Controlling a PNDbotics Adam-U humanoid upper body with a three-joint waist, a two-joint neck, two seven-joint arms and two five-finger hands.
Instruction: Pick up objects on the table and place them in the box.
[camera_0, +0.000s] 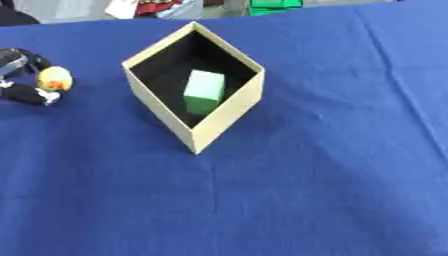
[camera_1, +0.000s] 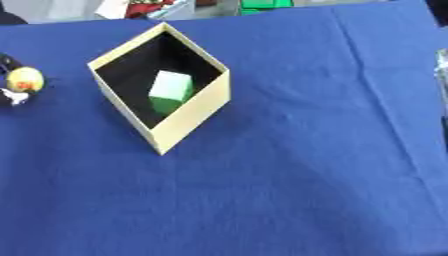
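A blue cloth (camera_0: 306, 175) covers the table, and a cream open-topped box (camera_0: 229, 119) with a dark interior stands on it, turned corner-on. A green block (camera_0: 204, 92) lies inside the box on its floor. At the left edge the left hand (camera_0: 19, 80) has its black fingers curled round a small yellow and orange object (camera_0: 54, 78), well apart from the box.
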